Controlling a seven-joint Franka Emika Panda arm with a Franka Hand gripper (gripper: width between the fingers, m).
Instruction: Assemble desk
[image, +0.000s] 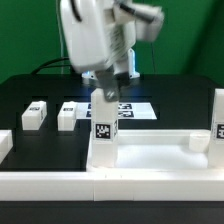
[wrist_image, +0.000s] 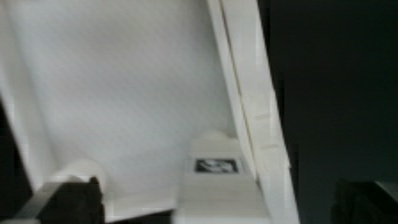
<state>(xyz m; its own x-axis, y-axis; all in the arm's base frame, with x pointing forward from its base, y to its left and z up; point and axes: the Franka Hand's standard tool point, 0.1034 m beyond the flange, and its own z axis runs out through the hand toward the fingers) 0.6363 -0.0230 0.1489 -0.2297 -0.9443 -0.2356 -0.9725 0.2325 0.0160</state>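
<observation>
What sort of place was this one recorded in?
Probably a robotics lab bench: a black table before a plain green backdrop, the marker board lying flat on it, and loose white desk legs bearing square tags.

I see the white desk top (image: 150, 158) lying flat at the front edge of the table (image: 30, 90). One tagged leg (image: 104, 130) stands upright on its near corner at the exterior view's left, a second leg (image: 218, 116) on the near right corner. Two loose legs (image: 34, 116) lie behind.

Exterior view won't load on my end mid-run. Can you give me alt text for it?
The hand is at the top of an upright tagged leg standing on the white desk top. A second leg stands at the exterior view's right; two loose legs lie on the black table behind.
</observation>
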